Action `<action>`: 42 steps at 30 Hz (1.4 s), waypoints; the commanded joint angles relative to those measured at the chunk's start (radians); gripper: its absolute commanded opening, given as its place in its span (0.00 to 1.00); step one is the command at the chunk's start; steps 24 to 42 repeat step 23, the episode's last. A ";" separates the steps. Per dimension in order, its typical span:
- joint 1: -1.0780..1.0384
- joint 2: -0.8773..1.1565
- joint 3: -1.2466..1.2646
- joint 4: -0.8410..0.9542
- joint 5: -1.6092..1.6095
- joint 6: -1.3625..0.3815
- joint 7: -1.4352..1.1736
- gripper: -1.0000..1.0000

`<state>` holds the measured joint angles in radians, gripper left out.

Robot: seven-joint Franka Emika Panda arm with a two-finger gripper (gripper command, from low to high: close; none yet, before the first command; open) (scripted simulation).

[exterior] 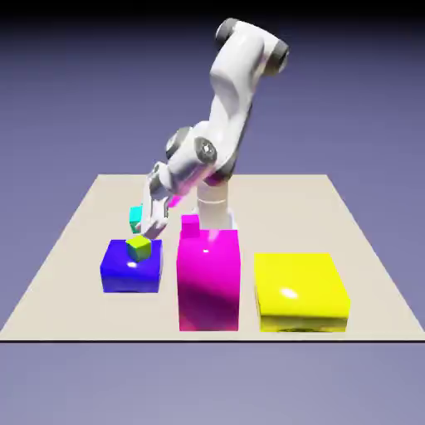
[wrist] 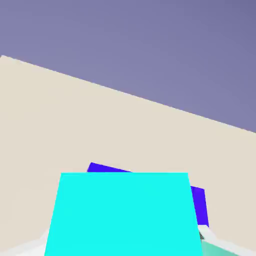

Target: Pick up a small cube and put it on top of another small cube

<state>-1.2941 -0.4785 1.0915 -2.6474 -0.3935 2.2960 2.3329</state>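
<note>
You have the gripper (exterior: 149,226) pinching the teal cube (wrist: 122,215) just off the blue block's (exterior: 131,266) 12 o'clock edge; the yellow-green cube (exterior: 139,246) sits near that block's 1 o'clock corner; bare table (exterior: 75,224) lies at 9 o'clock.

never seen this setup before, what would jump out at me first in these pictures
The glossy tall magenta block at the table's front centre stands out most, flanked by a wide yellow block on the exterior view's right and a large blue block on its left, which carries a tiny yellow-green cube. The white robot arm bends down toward the blue block, its claw shut on a tiny teal-cyan cube, which fills the lower hand view.
</note>
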 commanded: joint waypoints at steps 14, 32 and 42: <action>-0.125 -0.054 0.100 -0.083 0.030 0.062 0.448 0.00; -0.304 -0.028 0.237 -0.108 -0.020 0.177 0.496 1.00; -0.304 -0.028 0.237 -0.108 -0.020 0.177 0.496 1.00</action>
